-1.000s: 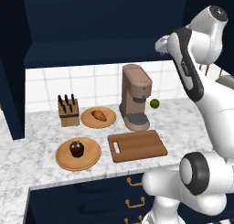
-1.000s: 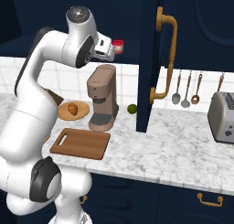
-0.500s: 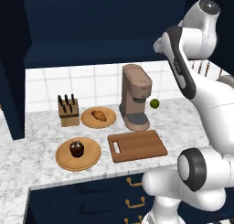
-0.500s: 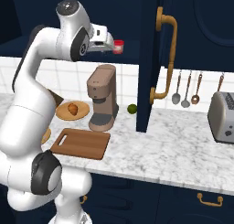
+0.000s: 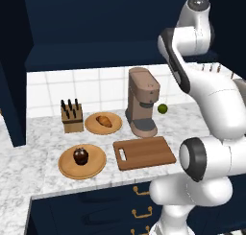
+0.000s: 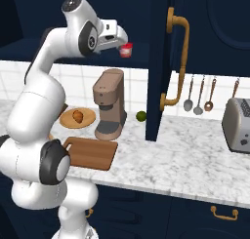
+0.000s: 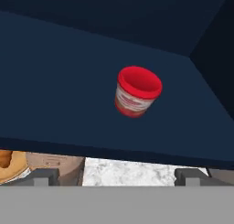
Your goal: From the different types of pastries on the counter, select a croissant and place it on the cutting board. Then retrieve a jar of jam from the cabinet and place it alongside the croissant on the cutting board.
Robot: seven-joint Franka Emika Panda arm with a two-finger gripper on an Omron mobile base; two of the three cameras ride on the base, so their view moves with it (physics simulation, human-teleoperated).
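1. Near the centre of the hand view, the jar of jam (image 7: pixel 137 93) stood on the dark shelf of the cabinet (image 7: pixel 55 81), red lid uppermost, with bare shelf all around it.
2. Judged from its look, the jar was small, rigid and light, with a smooth rounded wall that could slip; a grip across the pale body below the lid seemed safest.
3. At the bottom edge of the hand view, the two fingers (image 7: pixel 39 176) stood spread wide apart, holding nothing, and the jar lay ahead of them, untouched.
4. In the upper middle of the right base view, the gripper (image 6: pixel 123 38) sat just beside the jar (image 6: pixel 126 50) at shelf height, above the coffee machine (image 6: pixel 109 104).
5. Left of centre in the left base view, the croissant (image 5: pixel 103 121) lay on a round wooden plate (image 5: pixel 93 127), and the cupcake (image 5: pixel 80 156) sat on a second plate (image 5: pixel 67 166) toward the lower left.
6. Just right of the cupcake's plate, the cutting board (image 5: pixel 144 152) lay bare on the tabletop (image 5: pixel 29 167), so the croissant step looked undone.
7. A lime (image 5: pixel 162 108) rested on the tabletop to the right of the coffee machine.
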